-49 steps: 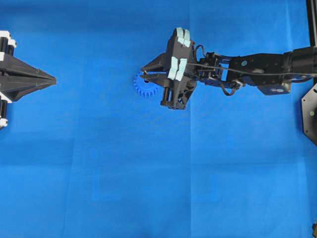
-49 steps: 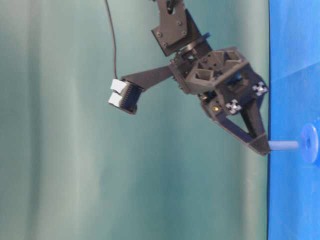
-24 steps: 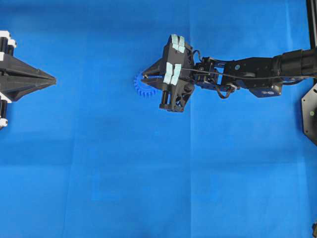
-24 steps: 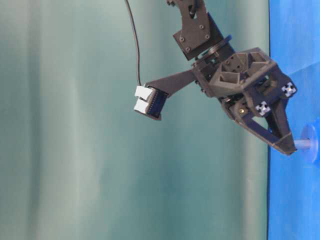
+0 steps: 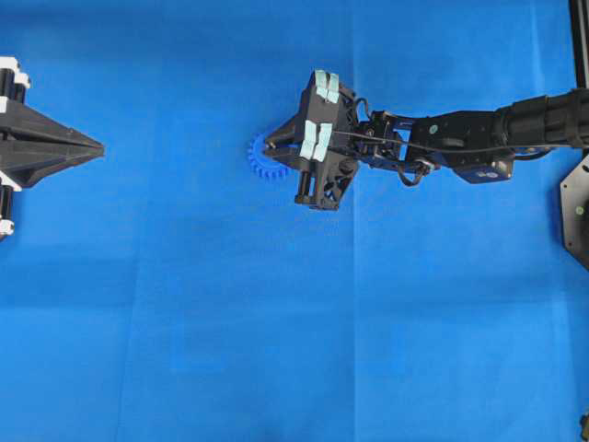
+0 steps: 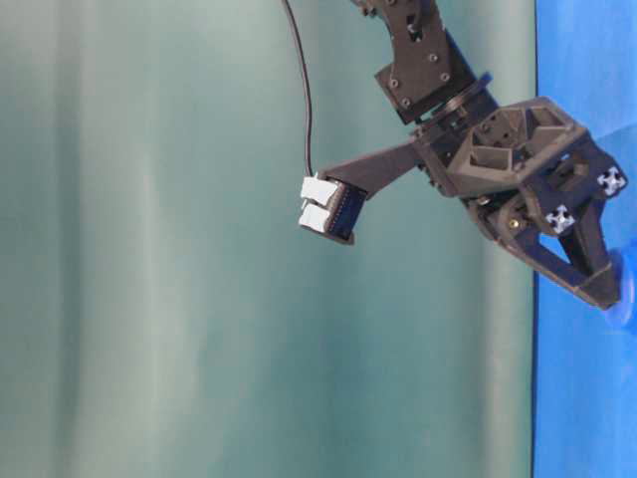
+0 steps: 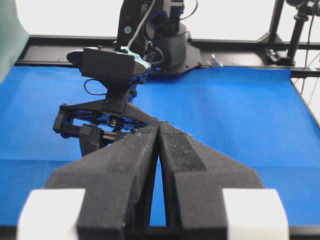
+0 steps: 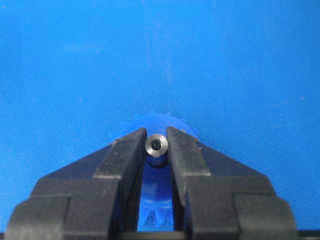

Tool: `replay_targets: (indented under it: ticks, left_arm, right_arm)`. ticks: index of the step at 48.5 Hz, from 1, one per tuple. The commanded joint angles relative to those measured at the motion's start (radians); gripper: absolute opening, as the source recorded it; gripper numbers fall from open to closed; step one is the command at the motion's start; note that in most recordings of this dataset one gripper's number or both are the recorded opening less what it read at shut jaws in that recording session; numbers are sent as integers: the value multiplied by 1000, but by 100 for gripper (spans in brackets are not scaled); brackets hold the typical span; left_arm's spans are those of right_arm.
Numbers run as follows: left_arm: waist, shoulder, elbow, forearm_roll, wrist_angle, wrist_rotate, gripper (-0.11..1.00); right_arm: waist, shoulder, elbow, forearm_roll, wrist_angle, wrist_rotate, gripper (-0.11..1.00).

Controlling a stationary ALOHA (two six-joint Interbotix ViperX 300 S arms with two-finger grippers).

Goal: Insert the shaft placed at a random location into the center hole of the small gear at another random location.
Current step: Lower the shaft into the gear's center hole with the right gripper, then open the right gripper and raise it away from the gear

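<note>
Right gripper [image 8: 156,150] was clamped on shaft [image 8: 156,145], pin end-on between tips, directly over small gear [image 8: 159,187] on blue cloth [image 5: 276,322]. Center hole hidden. Left gripper [image 7: 159,131] was closed, empty, well apart. Shaft judged rigid, light, slick; pinch mid-length. Gear light, likely to skid.

No legible text, labels or numbers.
You see only small white cross-pattern markers [image 6: 560,215] on the right arm's wrist housing; none carries readable characters.
</note>
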Motion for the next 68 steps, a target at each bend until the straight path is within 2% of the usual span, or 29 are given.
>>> replay_targets:
  ticks: [1, 16, 20, 25, 35, 37, 68]
  left_arm:
    - [2, 5, -11, 0, -8, 0, 0]
    - [2, 5, -11, 0, -8, -2, 0]
    - [2, 5, -11, 0, -6, -2, 0]
    - [2, 5, -11, 0, -6, -2, 0]
    - [0, 5, -11, 0, -5, -2, 0]
    - [2, 5, -9, 0, -5, -2, 0]
    - [2, 5, -9, 0, -6, -17, 0]
  right_arm:
    - [3, -15, -12, 2, -6, -2, 4]
    - [3, -15, -12, 2, 6, -2, 5]
    - [3, -15, -12, 2, 8, 2, 11]
    - [2, -15, -15, 3, 8, 2, 30]
    - [3, -20, -21, 6, 3, 2, 83]
    - [3, -23, -21, 6, 3, 2, 88]
    - [23, -210, 12, 6, 61, 0, 84]
